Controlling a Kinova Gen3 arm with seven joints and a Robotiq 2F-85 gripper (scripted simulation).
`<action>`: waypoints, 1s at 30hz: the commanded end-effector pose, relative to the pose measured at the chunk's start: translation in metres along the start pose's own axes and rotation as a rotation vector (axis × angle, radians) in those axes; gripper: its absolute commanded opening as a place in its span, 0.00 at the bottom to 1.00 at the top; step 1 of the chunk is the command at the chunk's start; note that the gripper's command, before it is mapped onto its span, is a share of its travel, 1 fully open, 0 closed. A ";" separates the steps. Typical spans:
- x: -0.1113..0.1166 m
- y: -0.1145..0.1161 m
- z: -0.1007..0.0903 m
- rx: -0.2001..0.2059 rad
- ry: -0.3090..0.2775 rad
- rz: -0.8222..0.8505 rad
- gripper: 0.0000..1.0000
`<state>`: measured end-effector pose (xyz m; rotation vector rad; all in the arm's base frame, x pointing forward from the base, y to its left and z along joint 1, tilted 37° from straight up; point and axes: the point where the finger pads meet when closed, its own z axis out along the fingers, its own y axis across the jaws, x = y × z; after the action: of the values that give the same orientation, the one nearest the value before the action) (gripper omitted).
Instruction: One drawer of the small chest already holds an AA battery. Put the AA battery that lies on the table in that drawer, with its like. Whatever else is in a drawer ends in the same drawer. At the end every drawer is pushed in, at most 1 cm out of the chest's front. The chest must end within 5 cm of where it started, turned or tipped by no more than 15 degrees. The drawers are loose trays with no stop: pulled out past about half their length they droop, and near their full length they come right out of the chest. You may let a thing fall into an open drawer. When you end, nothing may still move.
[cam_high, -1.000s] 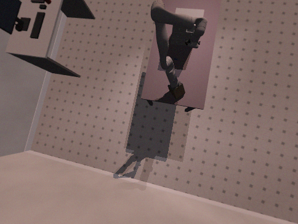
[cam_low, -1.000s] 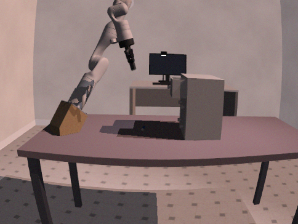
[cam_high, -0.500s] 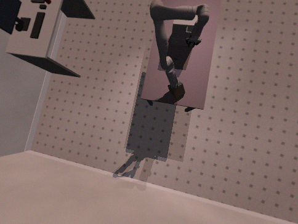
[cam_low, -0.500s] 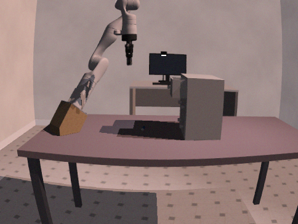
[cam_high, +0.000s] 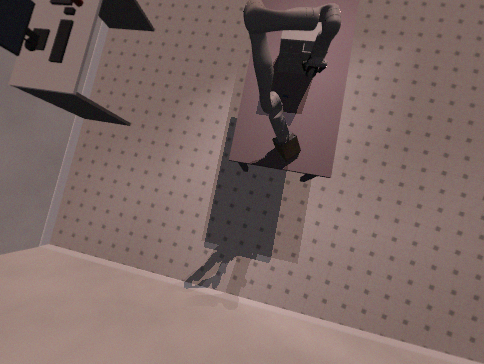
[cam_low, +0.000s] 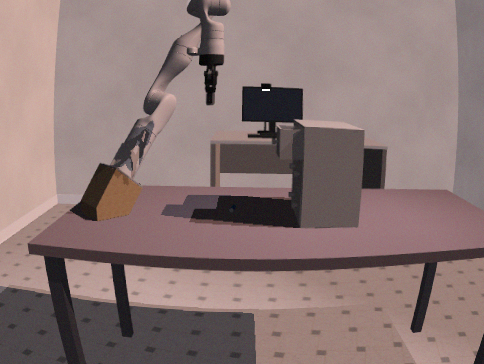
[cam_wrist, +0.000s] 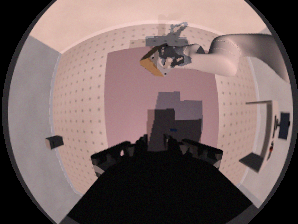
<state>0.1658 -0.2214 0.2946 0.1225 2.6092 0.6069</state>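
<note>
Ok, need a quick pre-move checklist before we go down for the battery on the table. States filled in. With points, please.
1. Gripper (cam_high: 314, 69) (cam_low: 210, 102) (cam_wrist: 155, 138) open, nothing between the fingers: ok
2. Gripper pointing down, well above the table (cam_high: 315, 150) (cam_low: 200, 245) (cam_wrist: 130, 85): ok
3. AA battery (cam_low: 233, 208) (cam_wrist: 173, 130) in view, lying in shadow: ok
4. Chest (cam_low: 330, 175) upright: ok
5. Top drawer (cam_low: 286, 145) pushed in: not ok, sticks out at the front
6. Matching battery in top drawer: cannot tell, inside not readable

Mauve rectangular table (cam_high: 315, 145) (cam_low: 210, 242) (cam_wrist: 127, 90) on dark legs.
A gray chest (cam_low: 330, 175) and a small blue battery (cam_low: 233, 208) (cam_wrist: 173, 130) rest on it.
</note>
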 end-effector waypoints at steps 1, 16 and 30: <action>0.000 0.000 0.000 0.001 0.000 0.000 0.33; 0.000 0.000 0.000 0.001 0.000 0.000 0.33; 0.000 0.000 0.000 0.001 0.000 0.000 1.00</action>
<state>0.1659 -0.2214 0.2946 0.1222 2.6091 0.6070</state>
